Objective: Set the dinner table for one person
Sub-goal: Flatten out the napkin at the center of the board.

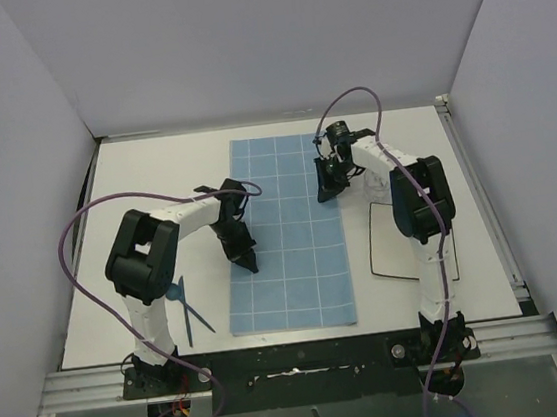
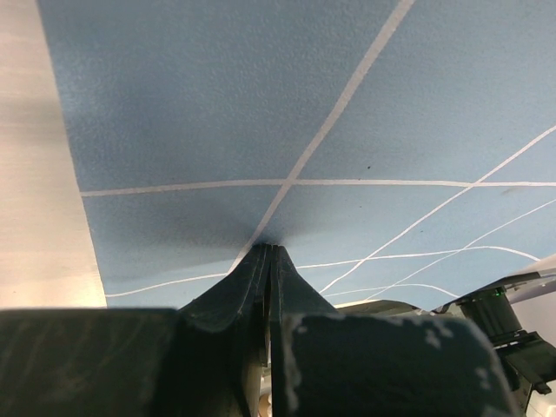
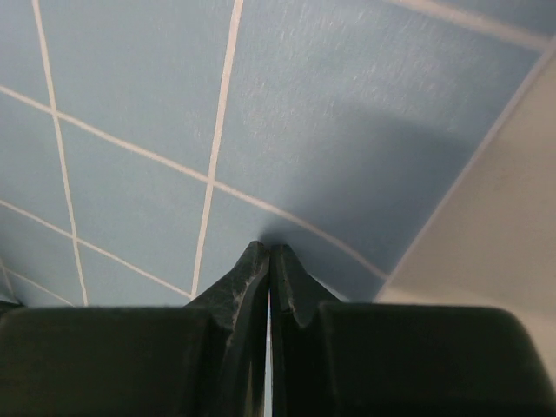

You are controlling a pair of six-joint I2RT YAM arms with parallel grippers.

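Observation:
A blue mat with a white grid (image 1: 287,238) lies lengthwise on the white dinner table (image 1: 144,178). My left gripper (image 1: 248,265) is at the mat's left edge, shut, with its tips on the cloth (image 2: 271,248). The mat (image 2: 261,104) lies flat around the tips there. My right gripper (image 1: 323,195) is at the mat's right edge farther back. It is also shut with its tips on the cloth (image 3: 269,246), and the grid lines of the mat (image 3: 156,87) run straight past them. Bare table shows beside the mat in both wrist views (image 2: 35,174) (image 3: 504,217).
Blue utensils (image 1: 192,314) lie on the table left of the mat's near end, beside the left arm's base. A thin black outline (image 1: 410,254) lies on the table right of the mat, under the right arm. A black rail (image 1: 295,353) runs along the near edge.

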